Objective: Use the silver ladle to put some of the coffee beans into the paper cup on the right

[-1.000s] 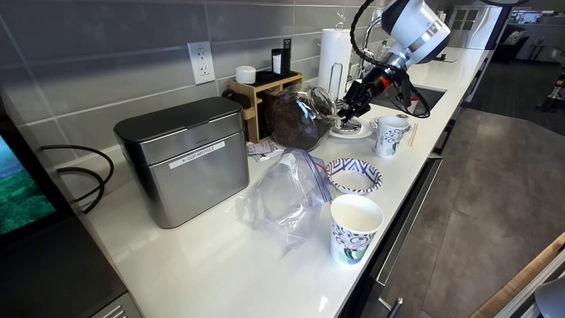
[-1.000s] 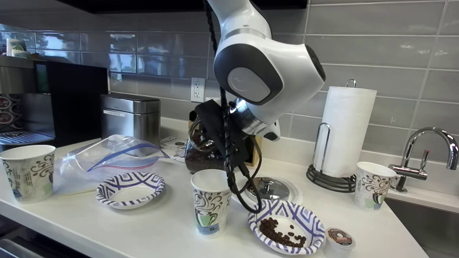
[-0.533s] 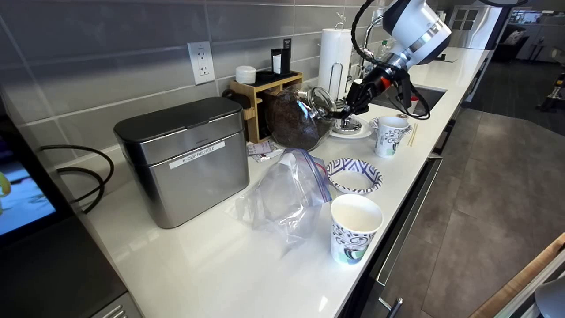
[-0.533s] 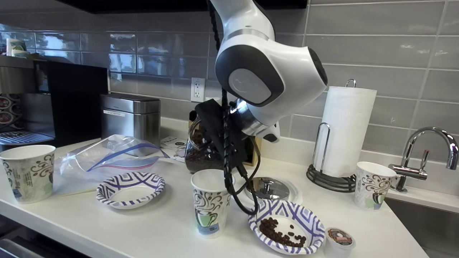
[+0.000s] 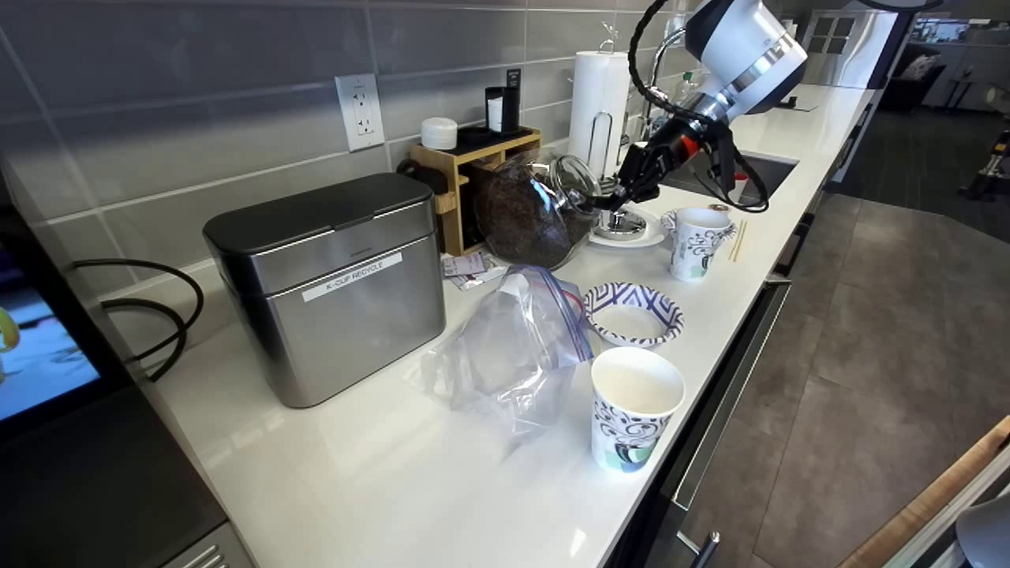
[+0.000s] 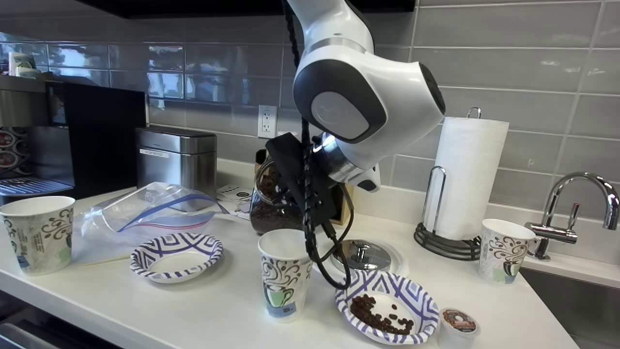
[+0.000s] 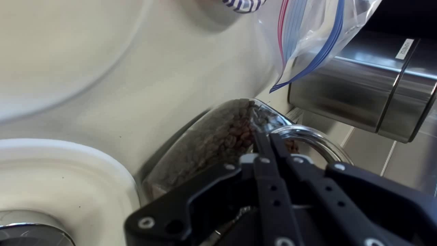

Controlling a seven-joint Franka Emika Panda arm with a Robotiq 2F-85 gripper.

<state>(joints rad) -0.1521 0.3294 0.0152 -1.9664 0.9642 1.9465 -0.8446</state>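
Exterior view: tool (image 5: 593,204) now stays near the jarred coffee beans (image 5: 514,209).

Steel bin (image 5: 355,335), black-lidded, labelled K-CUP RECYCLE, upright on tabletop (image 5: 331,489); clear plastic bag (image 5: 513,355) near it. Paper towel roll (image 6: 470,179) upright on dark stand (image 6: 445,251), near faucet (image 6: 554,233). Outlet (image 5: 360,112) on tiled wall (image 5: 213,118).

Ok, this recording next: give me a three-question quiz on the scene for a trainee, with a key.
1. True or false: in the wrist view, the gripper is spread wide open.
2. In an exterior view, where do loose coffee beans lie?
A) On the single-serve coffee pod
B) In a blue-patterned paper bowl
C) Around the paper towel holder
3. How many paper cups show in that same view?

Key:
1. False; its jaws stand close together.
2. B.
3. Three: at left, in the middle and at right.
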